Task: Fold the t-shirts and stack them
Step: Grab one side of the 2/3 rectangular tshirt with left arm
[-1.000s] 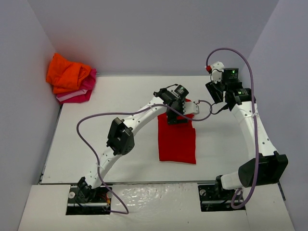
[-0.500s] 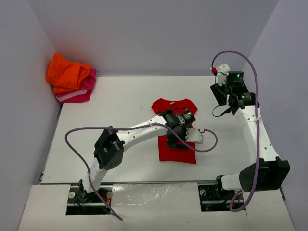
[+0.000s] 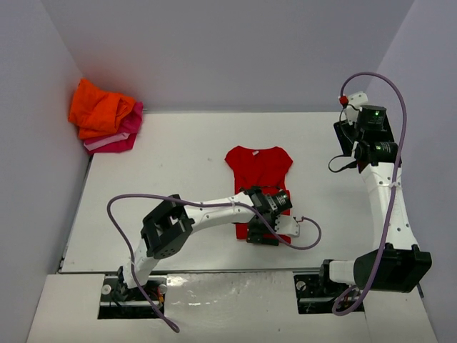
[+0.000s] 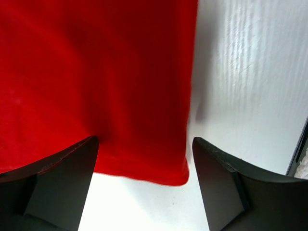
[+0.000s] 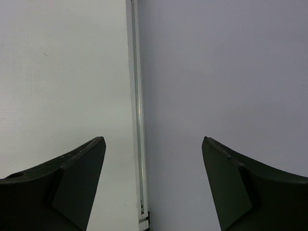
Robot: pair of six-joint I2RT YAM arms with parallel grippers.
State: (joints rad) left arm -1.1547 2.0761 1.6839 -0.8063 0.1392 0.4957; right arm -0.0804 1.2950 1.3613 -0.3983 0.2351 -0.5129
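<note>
**Both grippers open, L one over the red tee's near hem**

Grey walls (image 3: 228, 57) box in the white table (image 3: 178, 164) on 3 sides.

My L arm (image 3: 207, 211) reaches low across the table from its base at bottom left to the middle. My R arm (image 3: 385, 207) stands tall along the R edge, wrist up near the far-R corner.

Red t-shirt (image 3: 258, 168) lies flat mid-table, neck end twd the back wall, hem twd my bases. It looks narrow, w/ straight long sides. Can't tell how many layers.

The other 2 t-shirts sit bunched in the far-L corner by the L wall. The orange t-shirt (image 3: 100, 107) is on top, the pink t-shirt (image 3: 123, 137) under it and poking out on the R side.

A purple cable (image 3: 143, 204) loops off the L arm, and another arcs over the R wrist.

L gripper (image 4: 144, 140): jaws spread wide, holding nothing. In the L wrist view the red hem and its R corner lie betw. the two dark fingers (image 4: 72, 163), w/ bare table showing below the hem and to its R. Can't tell if the tips touch the cloth.

R gripper (image 5: 153, 139): also spread wide, nothing in it. It hangs over the table's R edge, well apart from all the shirts. Its view shows only white table, a thin edge strip and grey wall.
</note>
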